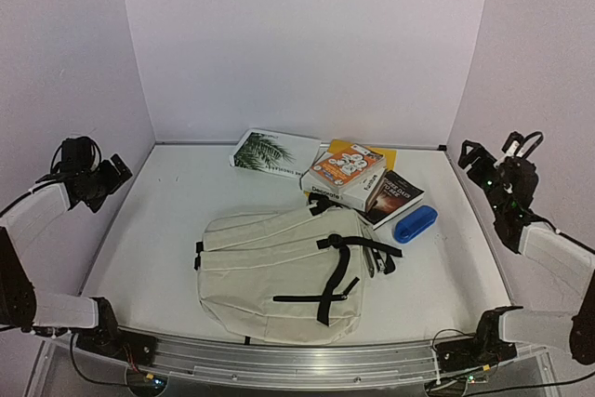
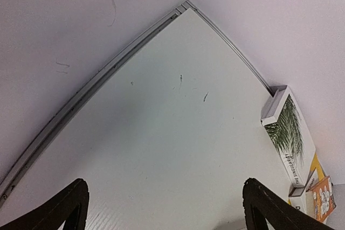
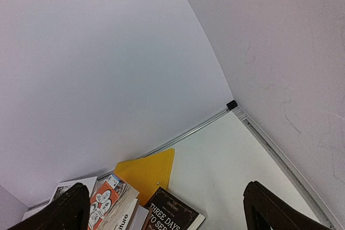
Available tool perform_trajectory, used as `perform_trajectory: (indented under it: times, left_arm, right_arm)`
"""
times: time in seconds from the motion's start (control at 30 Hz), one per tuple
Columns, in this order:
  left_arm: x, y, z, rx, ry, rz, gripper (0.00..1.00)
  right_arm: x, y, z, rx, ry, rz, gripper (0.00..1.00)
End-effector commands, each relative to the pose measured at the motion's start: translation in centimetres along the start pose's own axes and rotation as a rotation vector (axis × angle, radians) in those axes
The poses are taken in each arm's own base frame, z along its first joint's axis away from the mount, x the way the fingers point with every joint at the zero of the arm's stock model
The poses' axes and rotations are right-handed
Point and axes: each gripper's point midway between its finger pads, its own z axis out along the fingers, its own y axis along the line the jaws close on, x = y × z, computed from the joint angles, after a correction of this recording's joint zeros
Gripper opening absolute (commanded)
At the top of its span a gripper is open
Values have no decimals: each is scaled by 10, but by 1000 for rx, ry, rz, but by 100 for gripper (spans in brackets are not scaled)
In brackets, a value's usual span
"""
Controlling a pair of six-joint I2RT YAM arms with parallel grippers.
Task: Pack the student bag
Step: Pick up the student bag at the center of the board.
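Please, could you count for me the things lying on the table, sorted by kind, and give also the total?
Bags: 1 (student bag)
Books: 4 (palm-leaf book, orange book, white book under the orange one, dark book)
Folders: 1 (yellow folder, partly hidden under the books)
Cases: 1 (blue case)
Total: 7

Top external: fixed high above the near edge of the table (image 1: 158, 220), looking down and forward, far enough to take in all of it, with the bag (image 1: 279, 271) near the centre. Left wrist: held up at the left side, looking down across the far left corner. Right wrist: held up at the right side, tilted toward the far right corner, mostly at wall (image 3: 108, 52). Shared by all three: the orange book (image 1: 346, 167).
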Motion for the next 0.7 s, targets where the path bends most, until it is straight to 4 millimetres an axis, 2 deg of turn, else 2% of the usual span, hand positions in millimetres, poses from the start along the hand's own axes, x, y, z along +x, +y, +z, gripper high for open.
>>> perform_trajectory:
  times: [0.0, 0.2, 0.27, 0.37, 0.43, 0.47, 0.57, 0.63, 0.67]
  left_arm:
    - [-10, -18, 0, 58, 10, 5, 100]
    - [10, -34, 20, 134, 157, 43, 100]
    - [30, -51, 27, 232, 255, 53, 100]
    - [53, -67, 33, 255, 319, 107, 100]
    - [89, -84, 39, 235, 412, 209, 100]
    - [107, -94, 37, 244, 469, 245, 100]
    - [143, -98, 37, 255, 584, 258, 100]
    - [171, -101, 33, 281, 664, 234, 100]
    - [178, -101, 31, 286, 687, 226, 100]
  right_arm:
    - [-7, 29, 13, -99, 57, 1, 98]
    - [17, 51, 24, -194, 215, -15, 98]
    - [36, 65, 28, -231, 312, -42, 98]
    - [54, 84, 26, -244, 379, -83, 98]
    - [77, 111, 20, -270, 450, -125, 98]
    - [90, 117, 17, -268, 490, -144, 97]
    - [116, 135, 7, -298, 572, -162, 96]
    - [142, 150, -4, -336, 648, -167, 95]
    - [150, 155, -9, -347, 672, -172, 95]
